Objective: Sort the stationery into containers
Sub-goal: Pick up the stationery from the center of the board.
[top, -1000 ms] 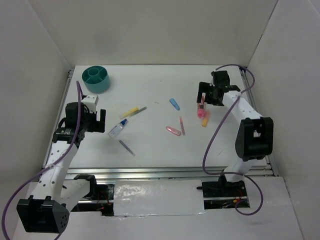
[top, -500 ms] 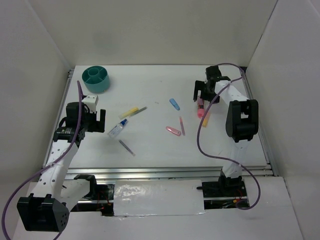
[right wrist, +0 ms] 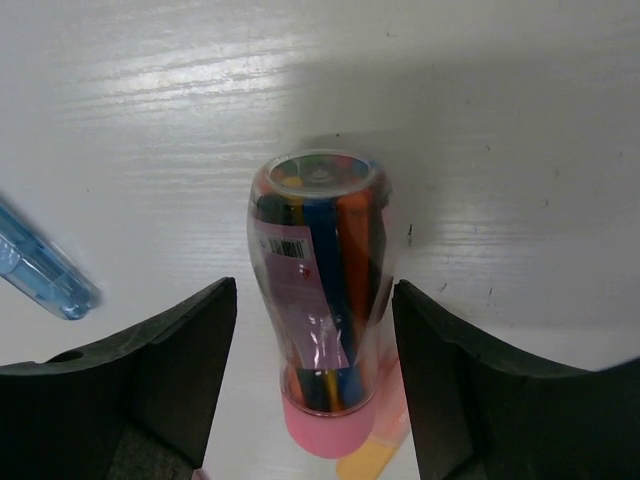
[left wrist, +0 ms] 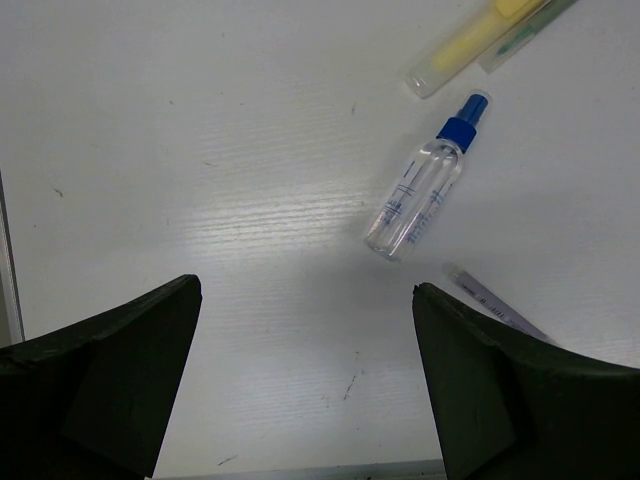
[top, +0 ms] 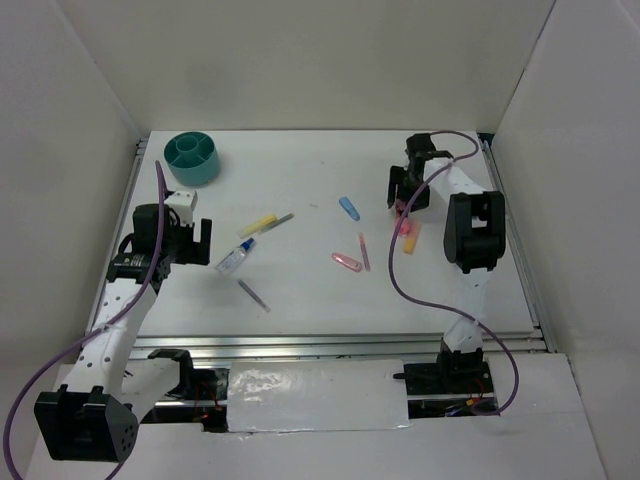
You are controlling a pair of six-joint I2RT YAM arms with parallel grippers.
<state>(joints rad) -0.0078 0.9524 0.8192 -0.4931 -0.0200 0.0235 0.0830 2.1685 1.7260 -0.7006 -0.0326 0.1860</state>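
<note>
In the top view the right gripper (top: 402,196) sits at the upper right of the table (top: 300,170), over the top end of the pink-capped tube (top: 405,226), which lies beside the orange marker (top: 412,239). The right wrist view shows its jaws spread to either side of the tube, which is clear and full of coloured pens. A sliver of table shows on the left side, while the right finger (right wrist: 470,390) is so near that I cannot tell whether it touches. The blue piece (top: 348,207) lies just to the left. At mid left the left gripper (top: 203,241) hangs wide open over bare table, holding nothing. The bottle (left wrist: 418,200) lies beyond its fingers in the upper right of the left wrist view, with the highlighter (left wrist: 470,45) above it and the purple pen (left wrist: 495,305) below. The clip (top: 346,262) and pink pen (top: 364,252) lie near the centre. The tub (top: 192,158) stands at the upper left.
</note>
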